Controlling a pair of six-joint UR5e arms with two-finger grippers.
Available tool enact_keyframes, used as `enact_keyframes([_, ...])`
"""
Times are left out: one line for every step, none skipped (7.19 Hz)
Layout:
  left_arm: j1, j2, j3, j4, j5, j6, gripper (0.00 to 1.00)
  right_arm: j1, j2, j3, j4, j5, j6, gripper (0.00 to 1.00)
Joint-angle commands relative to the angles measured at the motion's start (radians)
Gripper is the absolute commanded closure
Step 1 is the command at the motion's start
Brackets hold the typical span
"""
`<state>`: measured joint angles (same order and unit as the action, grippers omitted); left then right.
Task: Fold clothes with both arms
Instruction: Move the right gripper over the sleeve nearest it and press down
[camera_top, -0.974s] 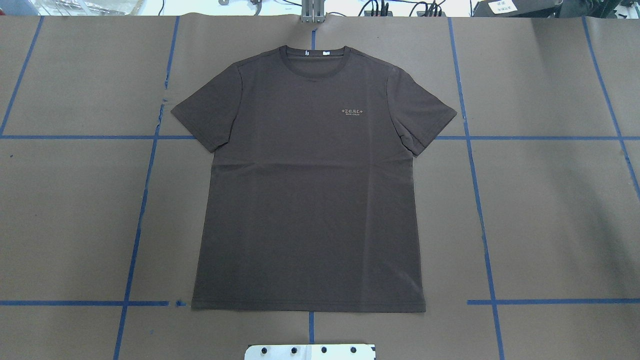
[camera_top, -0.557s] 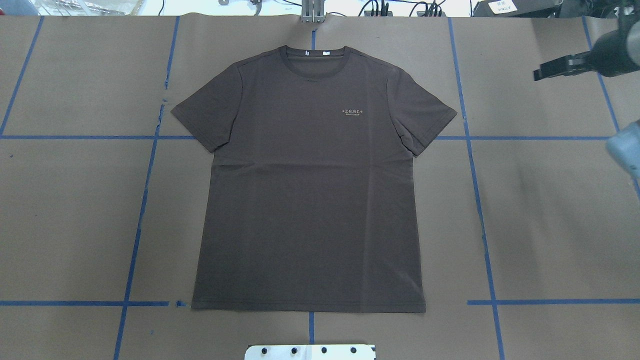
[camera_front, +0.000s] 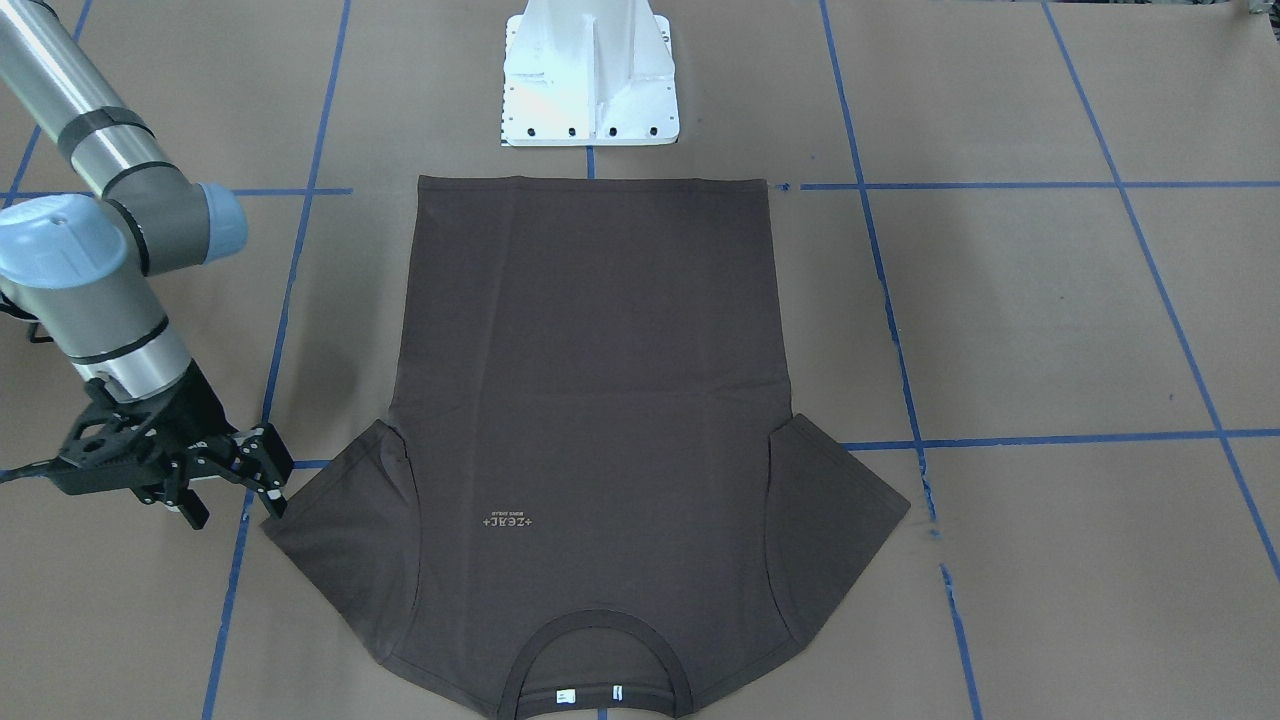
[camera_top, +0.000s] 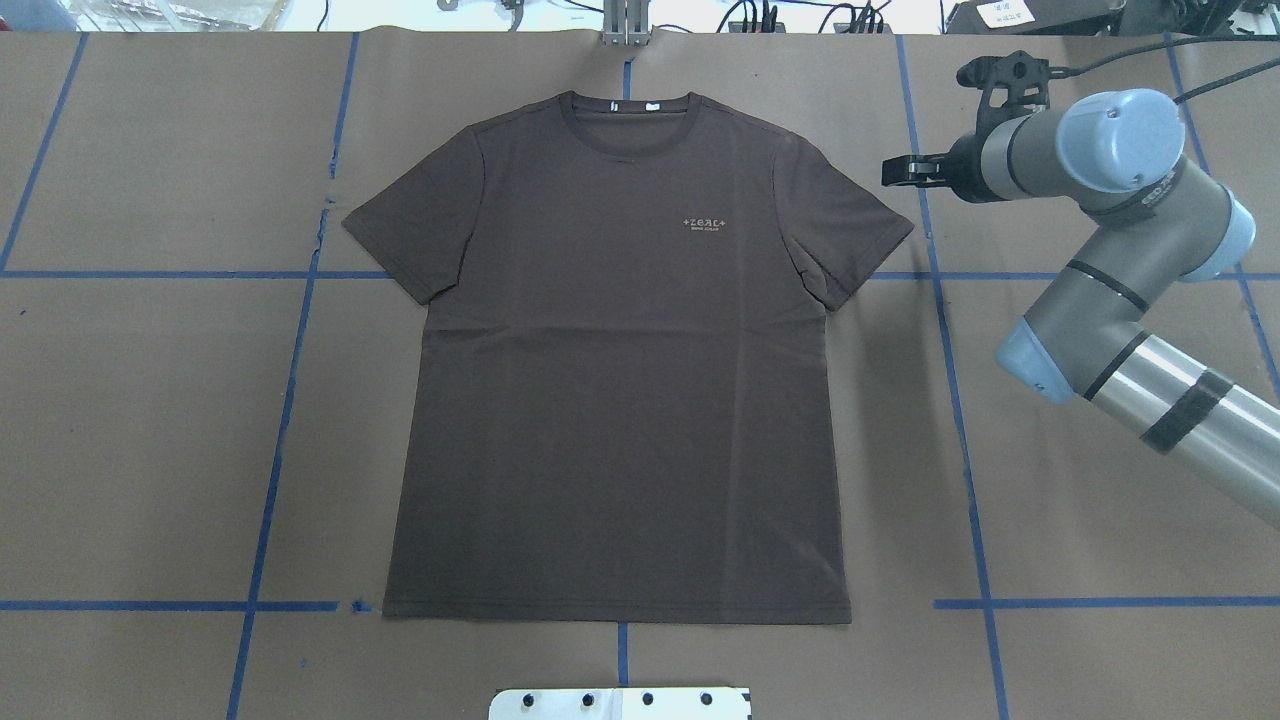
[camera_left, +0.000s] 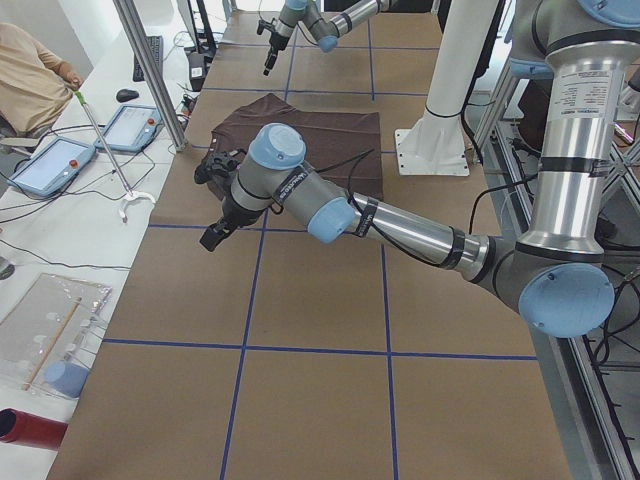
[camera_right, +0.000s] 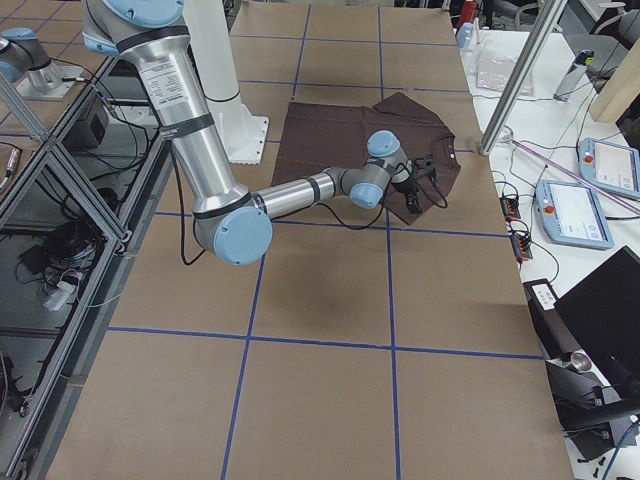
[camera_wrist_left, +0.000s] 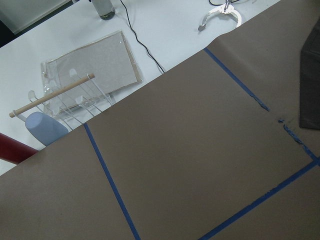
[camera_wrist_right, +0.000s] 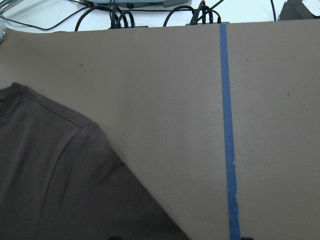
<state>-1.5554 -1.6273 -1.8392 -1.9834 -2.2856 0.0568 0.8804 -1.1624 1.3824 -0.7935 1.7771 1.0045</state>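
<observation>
Dark brown short-sleeved cotton T-shirt (camera_top: 620, 400) lay flat and unfolded mid brown-paper counter (camera_top: 1100, 450). Approach step, judging by pose: right arm's black two-finger tool (camera_front: 238, 512) hung spread and empty just beside a sleeve. Left tool (camera_left: 213, 236) sat well apart; its spread could not be told. Next likely needed both pinching sleeve edges.

A dark brown T-shirt (camera_wrist_right: 45, 185) lies in the middle of the table (camera_wrist_right: 165, 100). Blue tape (camera_wrist_right: 226, 125) runs straight at 3 o'clock, with cables (camera_wrist_right: 150, 15) at 12.
</observation>
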Motion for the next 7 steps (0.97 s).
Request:
enact_keyframes([0.000, 0.001, 0.000, 0.000, 0.000, 0.000, 0.00, -0.038, 0.009, -0.068, 0.045, -0.036, 0.011, 0.21])
enact_keyframes([-0.002, 0.001, 0.000, 0.000, 0.000, 0.001, 0.00, -0.047, 0.007, -0.071, 0.045, -0.036, 0.022, 0.22])
enact_keyframes([0.000, 0.001, 0.000, 0.000, 0.000, 0.002, 0.00, -0.051, 0.009, -0.077, 0.045, -0.034, 0.025, 0.25])
enact_keyframes([0.000, 0.001, 0.000, 0.000, 0.000, 0.002, 0.00, -0.054, 0.009, -0.082, 0.045, -0.034, 0.025, 0.26])
enact_keyframes([0.000, 0.001, 0.001, 0.000, 0.000, 0.002, 0.00, -0.057, 0.009, -0.088, 0.045, -0.036, 0.025, 0.26])
enact_keyframes([0.000, 0.001, 0.001, 0.000, 0.000, 0.002, 0.00, -0.058, 0.009, -0.101, 0.045, -0.045, 0.025, 0.26])
enact_keyframes([0.000, 0.001, 0.000, 0.000, 0.000, 0.002, 0.00, -0.060, 0.010, -0.108, 0.045, -0.048, 0.025, 0.27])
